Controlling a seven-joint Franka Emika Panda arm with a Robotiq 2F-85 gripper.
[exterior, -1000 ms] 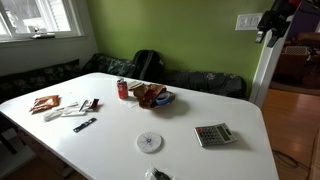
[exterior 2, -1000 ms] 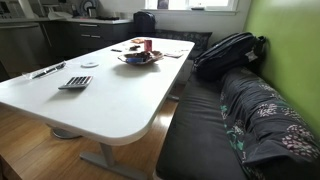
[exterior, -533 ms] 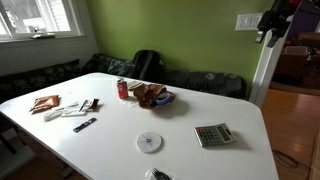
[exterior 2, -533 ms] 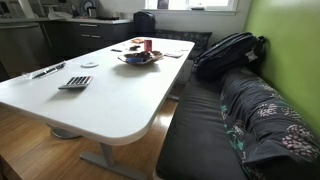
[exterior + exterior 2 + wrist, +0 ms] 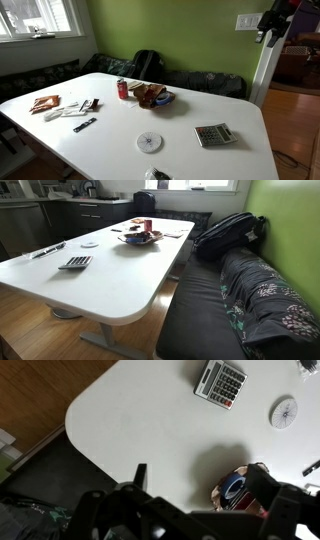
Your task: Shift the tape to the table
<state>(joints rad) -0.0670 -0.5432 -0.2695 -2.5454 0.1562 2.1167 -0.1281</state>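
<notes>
The blue ring-shaped tape (image 5: 233,488) lies in a bowl of brownish items (image 5: 152,96) near the middle of the white table (image 5: 215,105), next to a red can (image 5: 123,89). In the wrist view one finger partly hides the bowl. My gripper (image 5: 270,28) hangs high above the table's far right side, well away from the tape. In the wrist view the gripper (image 5: 205,485) is open with its fingers (image 5: 140,476) spread wide and nothing between them. The bowl (image 5: 138,237) and table (image 5: 110,275) also show in the exterior view from the bench side; the tape is small but visible there.
A calculator (image 5: 213,134) and a flat white disc (image 5: 149,142) lie on the near part of the table. Packets and a remote (image 5: 84,125) lie to the left. A backpack (image 5: 228,232) rests on the dark bench (image 5: 215,310) along the green wall.
</notes>
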